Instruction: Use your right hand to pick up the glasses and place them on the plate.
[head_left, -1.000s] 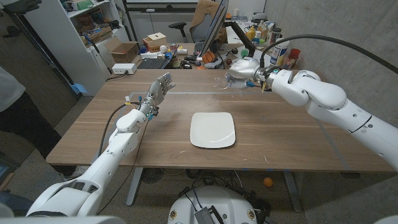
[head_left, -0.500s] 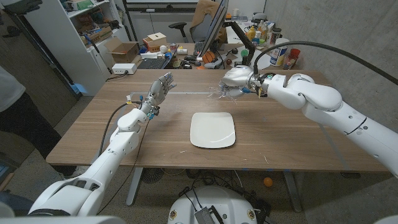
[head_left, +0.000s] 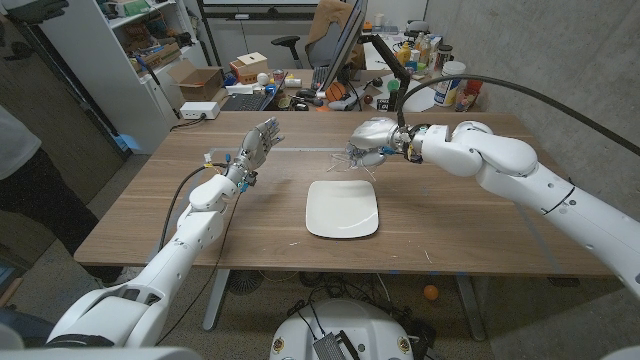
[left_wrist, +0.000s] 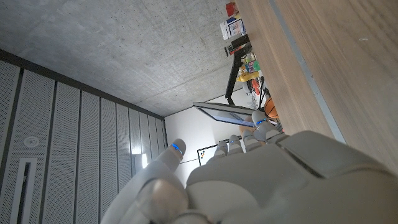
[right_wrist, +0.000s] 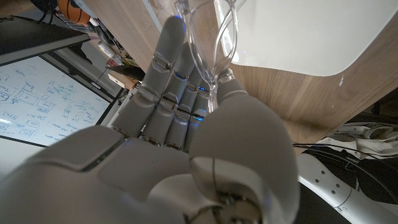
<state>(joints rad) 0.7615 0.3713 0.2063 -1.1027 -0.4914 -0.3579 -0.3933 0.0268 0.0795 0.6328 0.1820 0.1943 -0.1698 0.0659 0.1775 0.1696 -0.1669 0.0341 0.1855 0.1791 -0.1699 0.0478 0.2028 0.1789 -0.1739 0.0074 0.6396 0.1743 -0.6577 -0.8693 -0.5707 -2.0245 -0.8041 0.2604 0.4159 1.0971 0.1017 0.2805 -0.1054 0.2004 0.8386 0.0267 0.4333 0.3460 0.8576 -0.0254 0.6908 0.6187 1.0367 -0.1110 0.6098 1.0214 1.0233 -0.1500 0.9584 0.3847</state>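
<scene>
The clear-framed glasses (head_left: 349, 157) hang from my right hand (head_left: 372, 136), which pinches them between thumb and fingers just beyond the far edge of the white square plate (head_left: 342, 208). In the right wrist view the glasses (right_wrist: 211, 37) stick out past my fingers (right_wrist: 165, 68) with the plate (right_wrist: 298, 37) close behind them. My left hand (head_left: 254, 147) hovers over the table's far left part, fingers spread and holding nothing; its palm side shows in the left wrist view.
The wooden table (head_left: 250, 220) carries the plate at its middle. Beyond its far edge stand a keyboard, boxes, bottles and a monitor arm (head_left: 385, 50). A person (head_left: 25, 170) stands at the left edge.
My right hand has carried the glasses leftward and nearer, from the far right part of the table to just behind the plate. The left hand has stayed put.
</scene>
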